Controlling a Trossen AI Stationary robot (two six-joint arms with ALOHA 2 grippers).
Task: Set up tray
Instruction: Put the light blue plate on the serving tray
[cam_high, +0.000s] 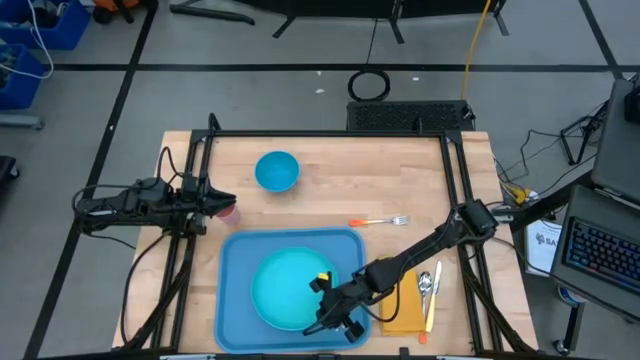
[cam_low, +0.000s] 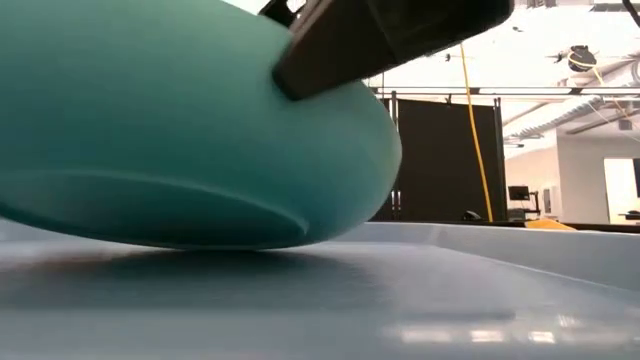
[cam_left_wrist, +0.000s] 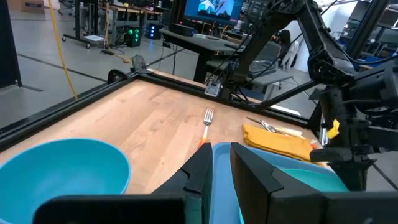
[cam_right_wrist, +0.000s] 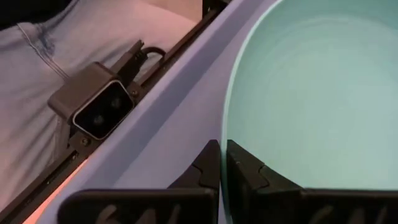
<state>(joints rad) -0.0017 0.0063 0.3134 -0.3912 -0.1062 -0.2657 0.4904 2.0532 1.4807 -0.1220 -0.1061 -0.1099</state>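
The right gripper (cam_high: 335, 318) fingers (cam_right_wrist: 211, 163) pinch the teal plate (cam_high: 290, 288) rim over the tray (cam_high: 236, 262); the left gripper (cam_high: 222, 205) waits well apart, fingers seemingly slightly apart.

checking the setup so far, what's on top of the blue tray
A round teal plate sits on the tray, with the right hand shut on its rim. The tray floor beneath the plate is hidden.
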